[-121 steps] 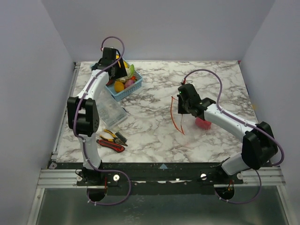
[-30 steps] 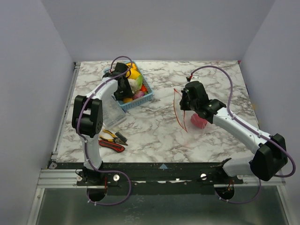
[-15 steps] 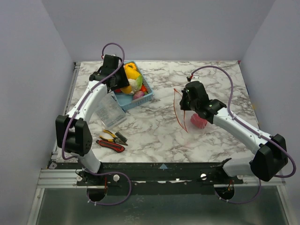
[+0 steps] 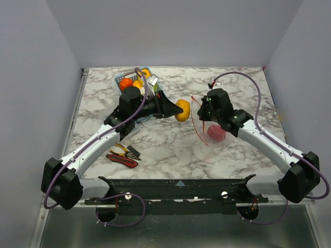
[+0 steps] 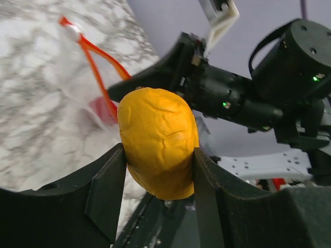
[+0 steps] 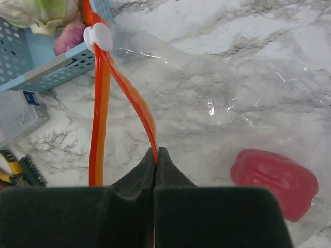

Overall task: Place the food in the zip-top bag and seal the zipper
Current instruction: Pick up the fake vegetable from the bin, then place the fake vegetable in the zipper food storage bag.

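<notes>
Orange fruit (image 5: 158, 142) clamped, skin wrinkles wrist-view only

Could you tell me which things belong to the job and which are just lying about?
Job: orange-yellow toy fruit; clear plastic zip-top bag; its orange-red zipper strip; red toy pepper inside; blue lattice basket.
Lying about: red-handled cutter; yellow-handled pliers.
</notes>
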### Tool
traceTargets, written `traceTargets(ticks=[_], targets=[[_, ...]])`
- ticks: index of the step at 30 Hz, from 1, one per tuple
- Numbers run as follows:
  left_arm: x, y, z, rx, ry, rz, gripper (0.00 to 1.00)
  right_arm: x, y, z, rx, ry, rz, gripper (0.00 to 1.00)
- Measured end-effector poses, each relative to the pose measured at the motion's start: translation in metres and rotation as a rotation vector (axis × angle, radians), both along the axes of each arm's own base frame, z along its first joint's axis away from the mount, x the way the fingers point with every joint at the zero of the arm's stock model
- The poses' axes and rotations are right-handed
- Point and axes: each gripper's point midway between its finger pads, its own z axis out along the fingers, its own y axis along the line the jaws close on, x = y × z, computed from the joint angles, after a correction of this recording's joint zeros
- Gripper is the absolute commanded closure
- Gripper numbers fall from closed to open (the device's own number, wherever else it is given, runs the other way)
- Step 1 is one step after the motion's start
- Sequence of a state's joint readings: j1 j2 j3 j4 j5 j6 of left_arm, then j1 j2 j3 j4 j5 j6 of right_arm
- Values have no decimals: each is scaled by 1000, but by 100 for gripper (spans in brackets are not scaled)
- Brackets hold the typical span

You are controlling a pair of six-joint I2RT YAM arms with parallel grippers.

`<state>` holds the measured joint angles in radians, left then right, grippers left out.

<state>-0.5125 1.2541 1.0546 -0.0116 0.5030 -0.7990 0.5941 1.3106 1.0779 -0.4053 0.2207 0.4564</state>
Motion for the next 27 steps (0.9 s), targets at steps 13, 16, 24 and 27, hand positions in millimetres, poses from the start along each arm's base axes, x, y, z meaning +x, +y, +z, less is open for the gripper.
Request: traceTargets(ticks=[13,16,24,27], targets=[[-35,-67,-3,-243,110,-194,100,-14,11,20,141,-11,37,99],[-33,-70,-12,-228,141,-183,100,-17,7,11,127,11,30,100],[-31,-67,-63,6,247,-49,100,-22,6,21,148,-5,31,99],[-31,-60,-78,71,269,-18,100,-23,10,31,188,-24,34,99]])
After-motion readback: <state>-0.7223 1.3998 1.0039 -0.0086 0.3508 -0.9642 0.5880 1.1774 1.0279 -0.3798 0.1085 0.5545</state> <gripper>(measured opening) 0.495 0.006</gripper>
